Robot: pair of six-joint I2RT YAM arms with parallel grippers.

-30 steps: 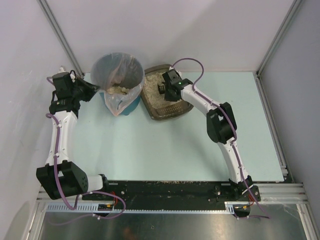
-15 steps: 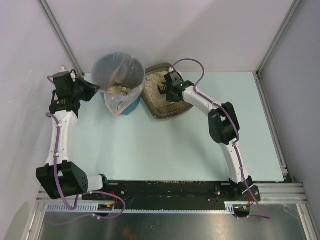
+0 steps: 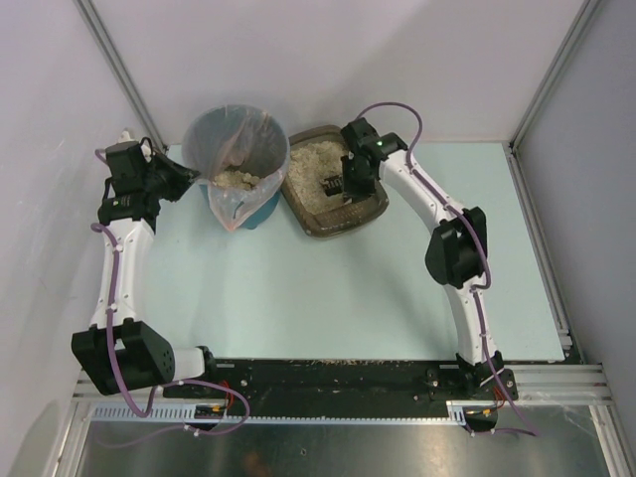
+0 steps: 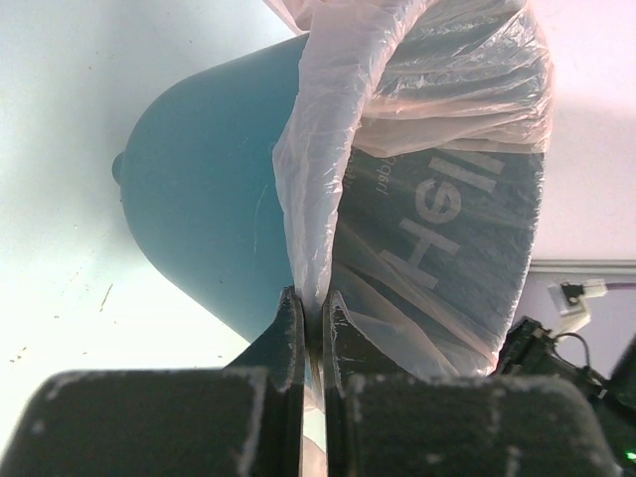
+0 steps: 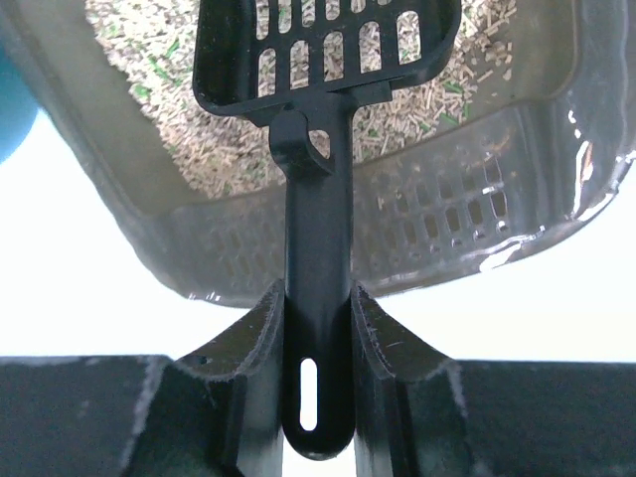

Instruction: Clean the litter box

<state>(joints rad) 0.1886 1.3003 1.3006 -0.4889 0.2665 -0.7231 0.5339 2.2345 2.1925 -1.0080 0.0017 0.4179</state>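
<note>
One litter box [image 3: 333, 233] sits at the far edge of the table [image 3: 298, 288], just right of one teal bin [image 3: 254, 213]. The right arm reaches over it, with the right gripper [image 5: 318, 298] clamped on the handle of one black slotted scoop [image 5: 328, 50]. The scoop's blade is above the granules [image 5: 229, 149]; contact cannot be confirmed. The left arm extends to the bin, and the left gripper [image 4: 311, 320] is pinched on its clear liner [image 4: 318, 199].

Back of the table [image 3: 328, 298] is pretty jammed. The teal bin [image 3: 263, 211] and litter box [image 3: 373, 211] sit right up against each other, so there's no lane between them. The left gripper [image 4: 313, 328] is clamped on the liner [image 4: 328, 199] and blocks the bin's left side. The right gripper [image 5: 318, 338] and its scoop [image 5: 328, 60] hang over the box. The middle and right of the table are wide open.
</note>
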